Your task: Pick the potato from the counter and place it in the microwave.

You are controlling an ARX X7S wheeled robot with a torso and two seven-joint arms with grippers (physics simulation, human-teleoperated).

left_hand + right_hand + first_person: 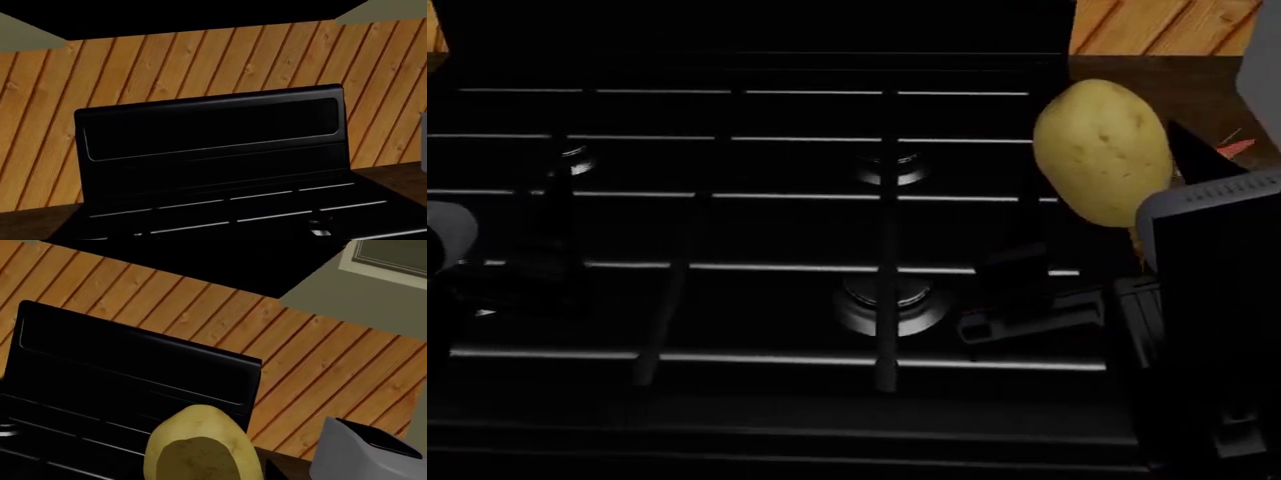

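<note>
The yellowish-tan potato (1101, 150) hangs in the air over the right edge of the black stove, off the dark wood counter (1148, 75). My right gripper (1168, 165) is shut on it, with one dark finger (1198, 152) against its right side. In the right wrist view the potato (200, 450) fills the bottom middle, close to the camera. The microwave is out of view. My left arm (441, 235) shows at the left edge of the head view. Its gripper is lost in the dark over the stove, and no fingers show in the left wrist view.
The black gas stove (761, 230) with burners and grates fills the head view; its backguard (213, 135) stands against a wood-plank wall (200, 60). A grey toaster (363, 450) stands on the counter to the right. A small pink-orange shrimp (1234, 148) lies behind the potato.
</note>
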